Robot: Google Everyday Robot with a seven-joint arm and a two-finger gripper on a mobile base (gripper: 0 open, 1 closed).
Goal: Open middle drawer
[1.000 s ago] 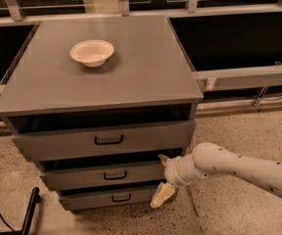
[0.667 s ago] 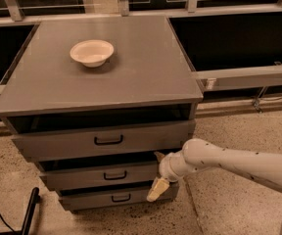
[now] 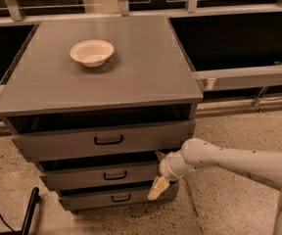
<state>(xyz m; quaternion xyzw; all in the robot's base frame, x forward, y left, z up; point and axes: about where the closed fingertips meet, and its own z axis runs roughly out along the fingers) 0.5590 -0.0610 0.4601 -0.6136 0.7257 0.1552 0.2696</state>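
**A:** So where's the robot at with the middle drawer (image 3: 77, 176)?

**B:** It's on the approach, I'd say. The gripper (image 3: 158, 187) hangs low at the right front corner of the cabinet (image 3: 131, 82), just beside the right end of the middle drawer and overlapping the bottom drawer (image 3: 92, 199). The small black handle (image 3: 115, 175) is in the centre of the front, well to its left and untouched.

**A:** Is it clenched or released?

**B:** Released, it's wide open.

**A:** What's next?

**B:** It probably needs to shift left and up a touch, grab the handle, then pull straight out. The drawer looks mostly shut.
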